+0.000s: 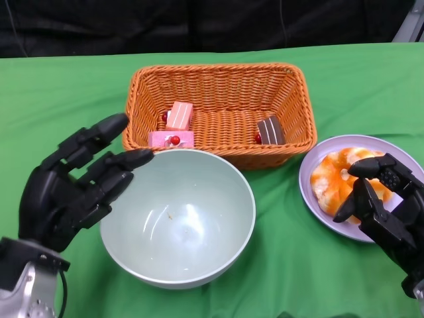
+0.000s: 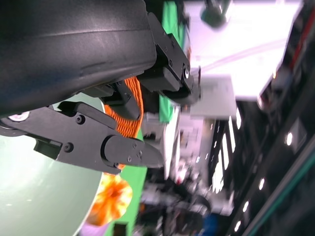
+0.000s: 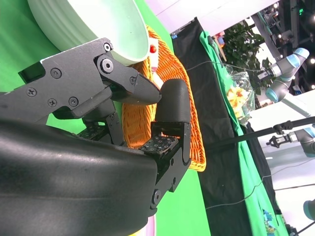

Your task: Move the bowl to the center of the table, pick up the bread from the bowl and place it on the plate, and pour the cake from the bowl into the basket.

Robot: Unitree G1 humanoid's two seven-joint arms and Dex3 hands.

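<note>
Green cloth table (image 1: 59, 86) spreads flat and matte under me, and out at the far middle sits the woven orange wicker basket (image 1: 218, 83), rectangular with sloped ribbed walls. Right up against its near wall is the pale green bowl (image 1: 177, 218), round, smooth, glossy, empty but for a crumb or two. Over by my right sits the lilac plate (image 1: 311, 173), round and shallow, carrying the bread (image 1: 334, 173), puffy and streaked orange and white. My left hand (image 1: 69, 189) is spread wide, holding nothing, fingertips just beside the bowl's rim. My right hand (image 1: 384, 205) hovers above the plate, fingers nearly closed, empty. Inside the basket: two pink cake pieces (image 1: 173, 127) at its left end, a small brown wedge (image 1: 270, 130) at the right.
</note>
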